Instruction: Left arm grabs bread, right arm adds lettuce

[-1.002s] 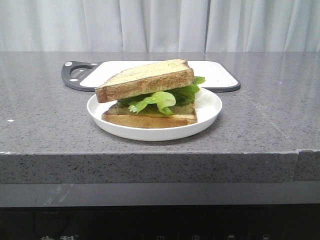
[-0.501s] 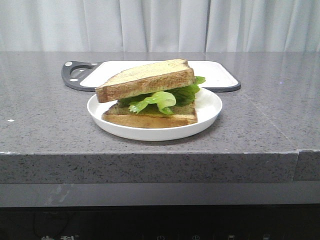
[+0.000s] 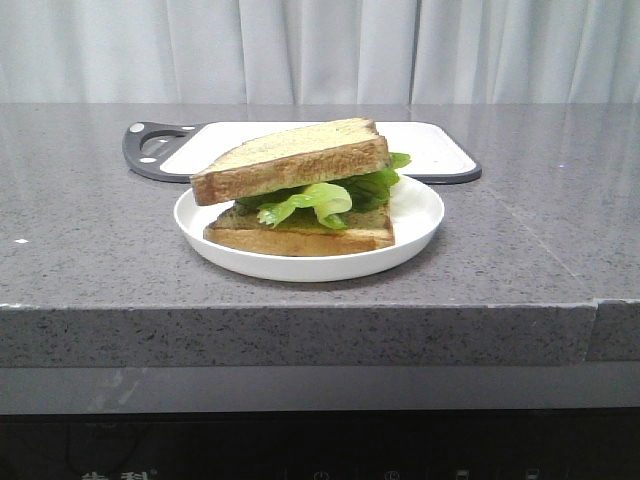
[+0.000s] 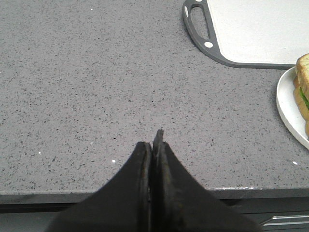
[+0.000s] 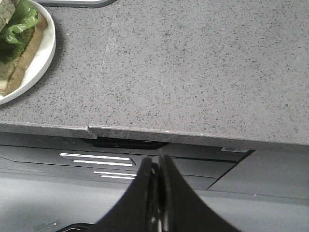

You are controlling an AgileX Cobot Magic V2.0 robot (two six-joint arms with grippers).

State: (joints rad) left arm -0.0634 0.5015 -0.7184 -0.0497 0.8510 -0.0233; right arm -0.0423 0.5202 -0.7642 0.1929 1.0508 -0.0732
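Note:
A thick bread slice (image 3: 290, 158) lies tilted on top of green lettuce (image 3: 320, 198), over a thinner slice (image 3: 300, 238), on a white plate (image 3: 420, 205). No arm shows in the front view. My left gripper (image 4: 155, 140) is shut and empty over bare counter near its front edge; the plate's rim (image 4: 287, 108) and a bit of the bread (image 4: 303, 67) show at the side. My right gripper (image 5: 157, 162) is shut and empty, off the counter's front edge; the lettuce (image 5: 19, 21) and the plate (image 5: 41, 60) show in a corner.
A white cutting board (image 3: 440, 145) with a dark grey rim and handle (image 3: 150, 148) lies behind the plate; it also shows in the left wrist view (image 4: 251, 29). The grey speckled counter (image 3: 100, 250) has a seam (image 5: 104, 67) and a front edge. A white curtain hangs behind.

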